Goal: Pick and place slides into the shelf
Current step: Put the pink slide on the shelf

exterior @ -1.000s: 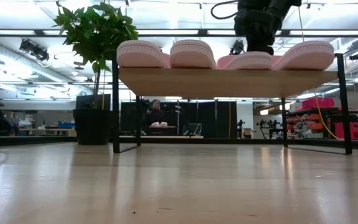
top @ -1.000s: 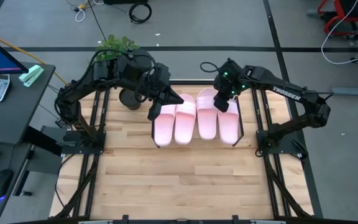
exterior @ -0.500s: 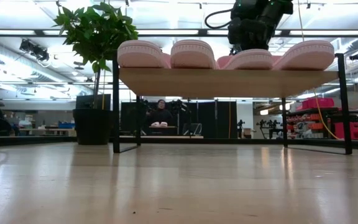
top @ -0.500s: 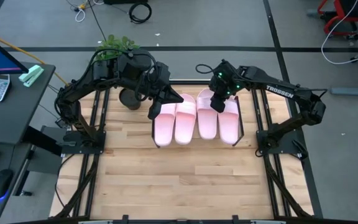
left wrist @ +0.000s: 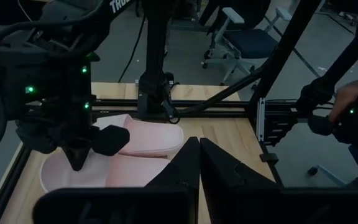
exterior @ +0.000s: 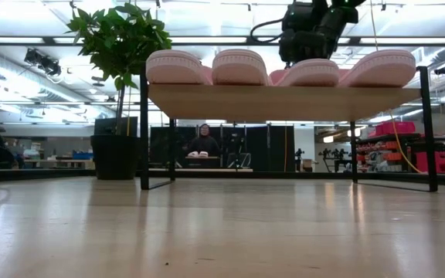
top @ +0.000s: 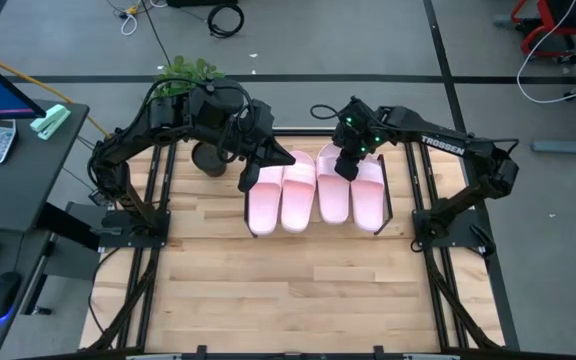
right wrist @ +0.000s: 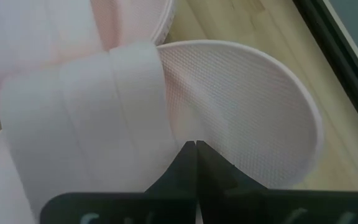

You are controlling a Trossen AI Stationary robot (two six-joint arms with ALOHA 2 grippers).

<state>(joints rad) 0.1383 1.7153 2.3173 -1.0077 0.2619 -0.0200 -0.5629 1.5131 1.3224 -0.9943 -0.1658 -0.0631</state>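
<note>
Four pale pink slides lie side by side on the shelf (exterior: 284, 102), soles on its board: the left pair (top: 280, 195), the third (top: 333, 195) and the fourth (top: 370, 195). My right gripper (right wrist: 195, 147) is shut and points steeply down at the third slide's ribbed footbed (right wrist: 241, 106), just beside its wide strap (right wrist: 79, 124), at the slide's far end (top: 340, 160). My left gripper (top: 268, 160) is shut and hangs still above the far end of the left pair, touching nothing. My right gripper's shut fingertips (right wrist: 191, 149) stand at the footbed of the third slide beside the strap's edge, coming steeply from above. Whether they touch the foam, I cannot tell. The slide lies flat on the shelf.
A potted plant (top: 190, 72) stands at the shelf's far left corner, its dark pot (top: 211, 160) near my left arm. The shelf's black frame (top: 388, 205) borders the slides. Bare wood tabletop (top: 298, 290) spreads on the near side. People show in the room behind (exterior: 203, 139).
My right gripper has moved down over the third slide's far end, staying shut. The slides have stayed where they were.
</note>
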